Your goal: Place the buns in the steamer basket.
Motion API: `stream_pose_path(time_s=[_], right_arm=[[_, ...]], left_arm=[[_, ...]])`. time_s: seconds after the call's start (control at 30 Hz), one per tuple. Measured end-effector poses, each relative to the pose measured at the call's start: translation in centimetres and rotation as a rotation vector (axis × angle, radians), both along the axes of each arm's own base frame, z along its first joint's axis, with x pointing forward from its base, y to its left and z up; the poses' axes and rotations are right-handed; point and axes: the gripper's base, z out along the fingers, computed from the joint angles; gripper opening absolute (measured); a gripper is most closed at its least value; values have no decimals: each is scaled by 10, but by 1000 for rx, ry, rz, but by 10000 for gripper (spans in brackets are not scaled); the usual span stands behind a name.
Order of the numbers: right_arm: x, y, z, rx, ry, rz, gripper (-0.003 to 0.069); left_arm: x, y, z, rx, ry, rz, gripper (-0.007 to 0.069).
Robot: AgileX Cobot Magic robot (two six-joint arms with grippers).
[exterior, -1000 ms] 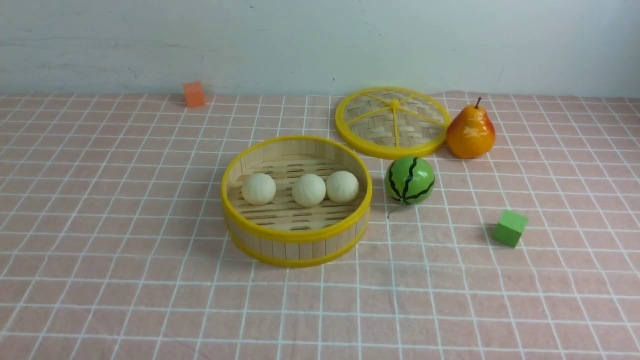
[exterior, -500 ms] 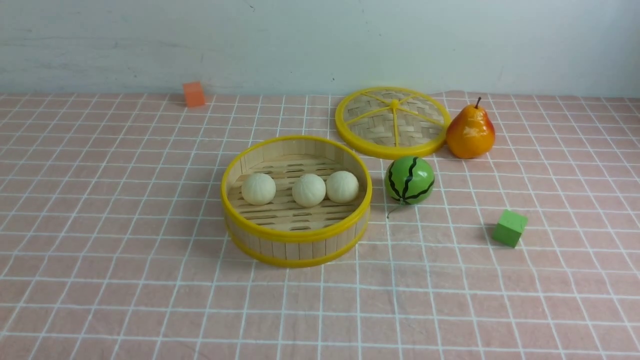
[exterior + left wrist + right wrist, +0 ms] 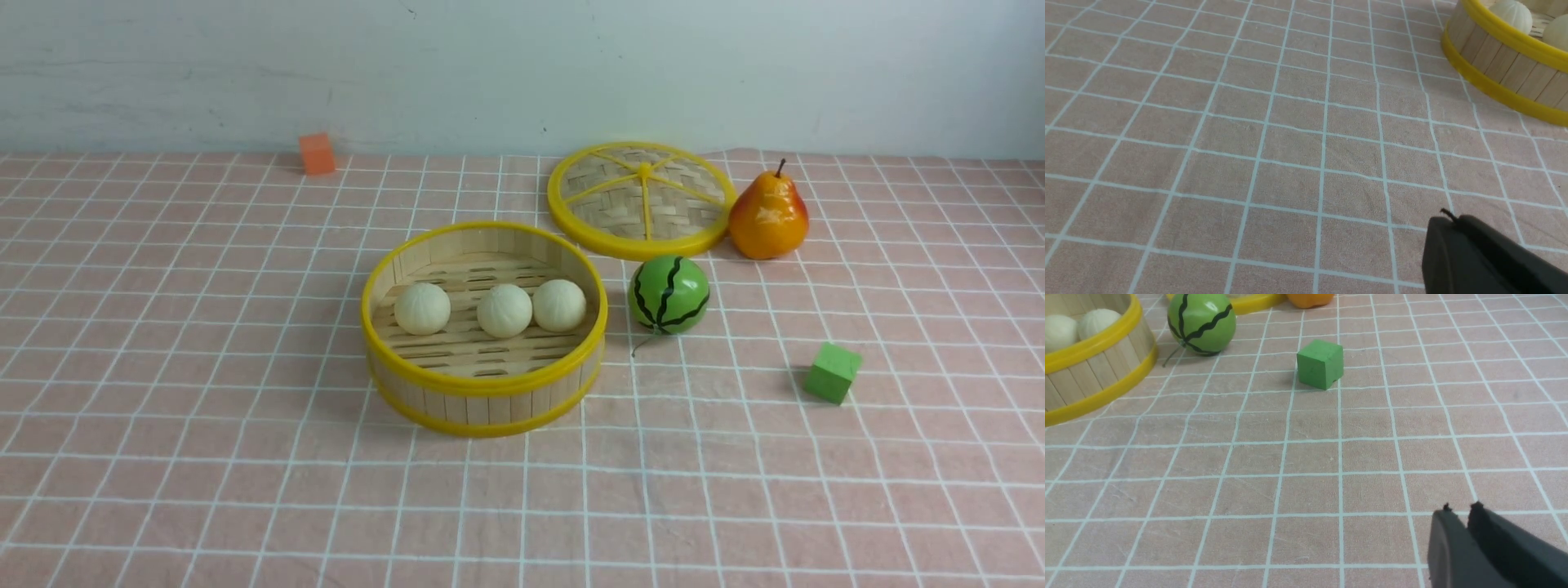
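I see three buns [image 3: 504, 309] in the basket [image 3: 485, 384]; left gripper [image 3: 1447, 218] closed, right gripper [image 3: 1459, 508] slightly parted, both empty.

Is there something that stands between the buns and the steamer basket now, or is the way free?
Nothing visible stands in the way: all three buns already lie side by side on the floor of the basket. The lid lies apart behind it, off the basket, and the watermelon sits beside it, outside.

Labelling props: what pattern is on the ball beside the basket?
Green with wavy black stripes, the ball; clearest in right wrist view.
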Motion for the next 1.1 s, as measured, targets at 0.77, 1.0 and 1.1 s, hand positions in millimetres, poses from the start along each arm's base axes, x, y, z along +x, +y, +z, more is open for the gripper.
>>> stream_pose_path(time_s=[0.77,1.0,1.1], right_arm=[[0,0,0,-1,0,0,89],[0,0,0,-1,0,0,99],[0,0,0,-1,0,0,105]], left_arm=[[0,0,0,0,0,0,-3],[0,0,0,0,0,0,-3],[0,0,0,0,0,0,-3]])
